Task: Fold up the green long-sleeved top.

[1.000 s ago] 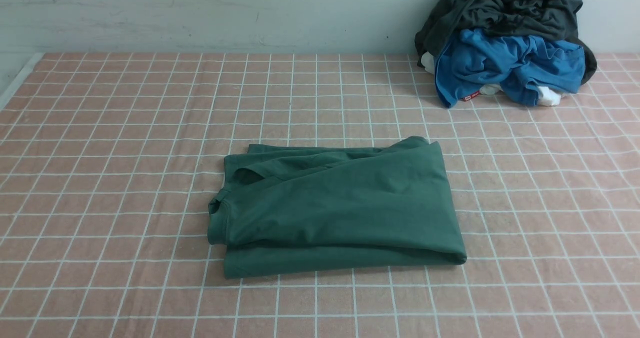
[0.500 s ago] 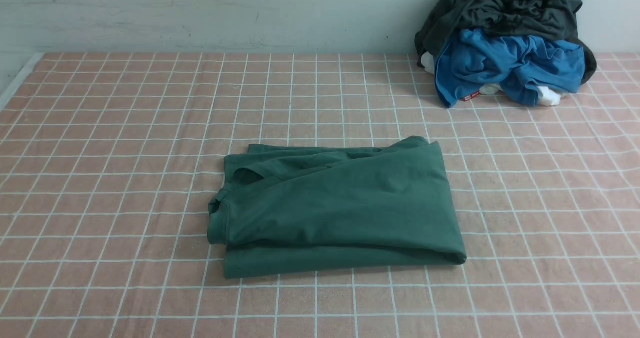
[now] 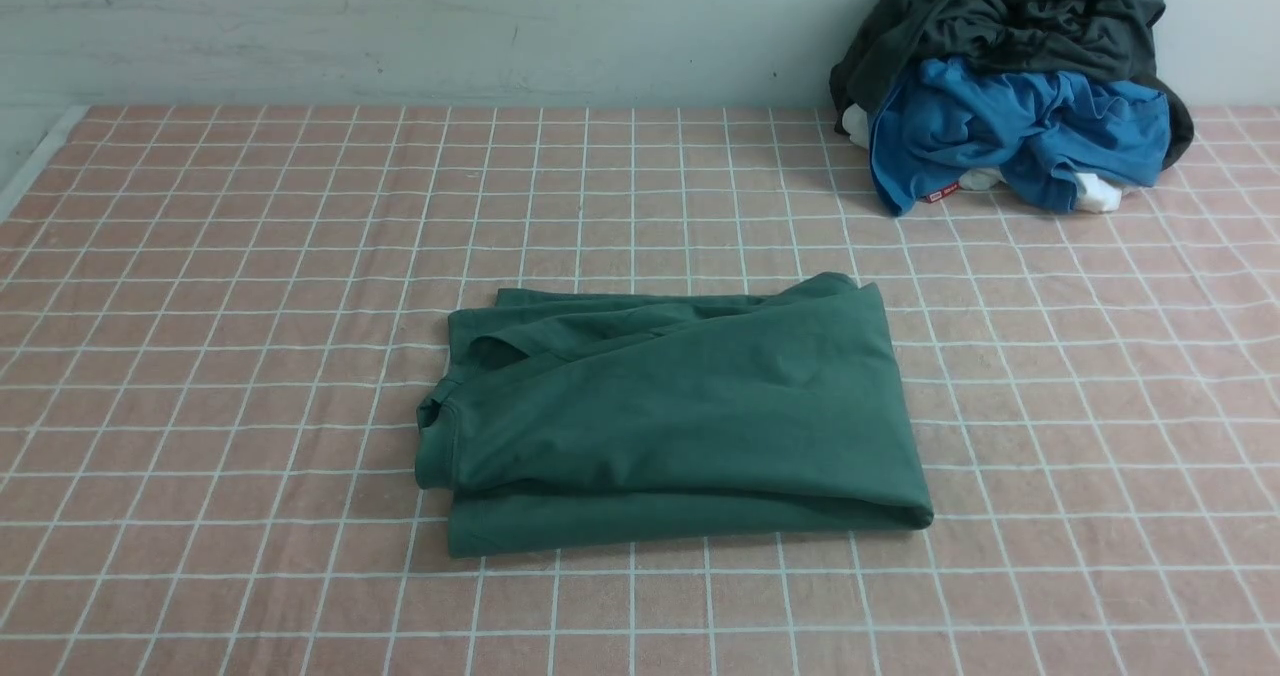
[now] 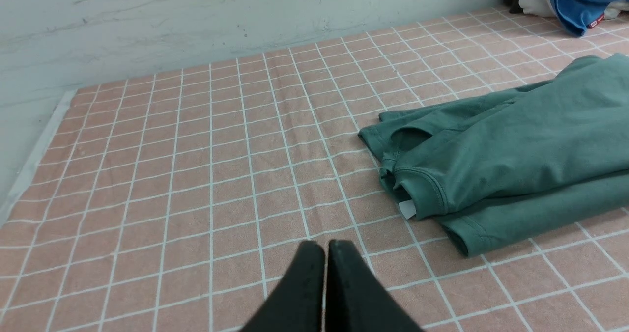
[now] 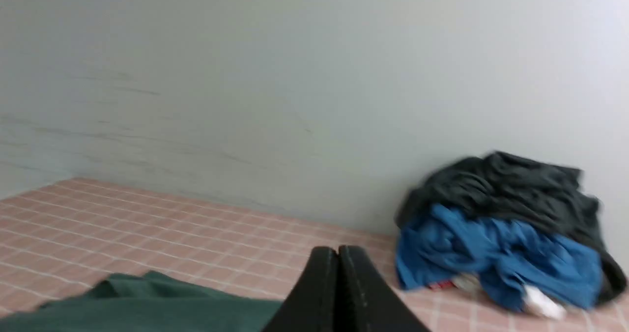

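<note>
The green long-sleeved top point(image 3: 680, 416) lies folded into a rough rectangle in the middle of the pink checked cloth. Its neck opening and white label point(image 4: 407, 208) face the table's left. It also shows in the left wrist view point(image 4: 511, 155) and at the edge of the right wrist view point(image 5: 142, 302). Neither gripper appears in the front view. My left gripper point(image 4: 325, 246) is shut and empty, above the cloth to the left of the top. My right gripper point(image 5: 338, 251) is shut and empty, raised near the top's right side.
A heap of clothes stands at the back right against the wall: a dark grey-black garment point(image 3: 1000, 6) over a bright blue garment point(image 3: 1010, 126), with bits of white. The wall point(image 3: 400, 26) runs along the back. The cloth's left edge point(image 3: 40, 156) is near.
</note>
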Available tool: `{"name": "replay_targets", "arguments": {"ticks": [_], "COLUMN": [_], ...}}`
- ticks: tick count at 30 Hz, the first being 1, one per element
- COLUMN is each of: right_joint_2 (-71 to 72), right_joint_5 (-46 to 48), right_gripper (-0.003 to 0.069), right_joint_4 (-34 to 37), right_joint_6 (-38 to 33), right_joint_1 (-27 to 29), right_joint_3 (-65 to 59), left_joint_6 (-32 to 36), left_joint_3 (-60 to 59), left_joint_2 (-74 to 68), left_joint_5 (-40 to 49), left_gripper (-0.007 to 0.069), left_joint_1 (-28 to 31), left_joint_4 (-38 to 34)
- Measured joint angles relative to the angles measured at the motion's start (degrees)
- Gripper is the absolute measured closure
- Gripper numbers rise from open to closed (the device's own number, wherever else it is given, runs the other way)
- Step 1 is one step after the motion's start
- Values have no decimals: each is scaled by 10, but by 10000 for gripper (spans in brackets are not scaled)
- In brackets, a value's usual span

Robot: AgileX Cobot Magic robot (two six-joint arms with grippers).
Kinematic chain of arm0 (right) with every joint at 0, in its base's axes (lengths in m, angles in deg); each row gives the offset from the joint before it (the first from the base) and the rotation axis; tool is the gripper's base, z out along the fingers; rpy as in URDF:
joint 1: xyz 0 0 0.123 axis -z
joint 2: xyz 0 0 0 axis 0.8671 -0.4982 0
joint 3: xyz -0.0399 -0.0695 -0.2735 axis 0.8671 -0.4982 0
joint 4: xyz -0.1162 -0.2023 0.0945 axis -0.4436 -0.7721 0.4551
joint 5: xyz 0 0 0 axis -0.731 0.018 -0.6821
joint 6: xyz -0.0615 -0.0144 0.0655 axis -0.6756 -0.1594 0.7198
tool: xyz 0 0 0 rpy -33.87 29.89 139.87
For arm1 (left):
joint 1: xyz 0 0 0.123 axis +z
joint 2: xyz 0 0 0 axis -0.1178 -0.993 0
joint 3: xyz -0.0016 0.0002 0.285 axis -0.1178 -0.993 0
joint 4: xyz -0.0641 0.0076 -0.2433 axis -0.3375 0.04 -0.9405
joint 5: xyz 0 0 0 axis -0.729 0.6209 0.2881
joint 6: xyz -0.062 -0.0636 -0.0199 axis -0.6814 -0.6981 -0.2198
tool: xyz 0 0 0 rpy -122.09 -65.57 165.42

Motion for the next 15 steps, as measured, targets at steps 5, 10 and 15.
{"name": "replay_targets", "arguments": {"ticks": [5,10,15], "right_joint_2": [49,51,51], "right_joint_5": [67,100,113], "right_gripper": [673,673,673], "right_joint_4": [-39,-87,-90], "right_joint_6": [84,152,159], "right_joint_1": [107,142,142], "right_joint_3": [-75,-105,-104], "left_joint_6": [0,0,0], "left_joint_3": [0,-1,-1], "left_joint_2": [0,0,0], "left_joint_5": [0,0,0], "left_gripper": [628,628,628], "left_joint_1": [0,0,0], "left_joint_4": [0,1,1]}}
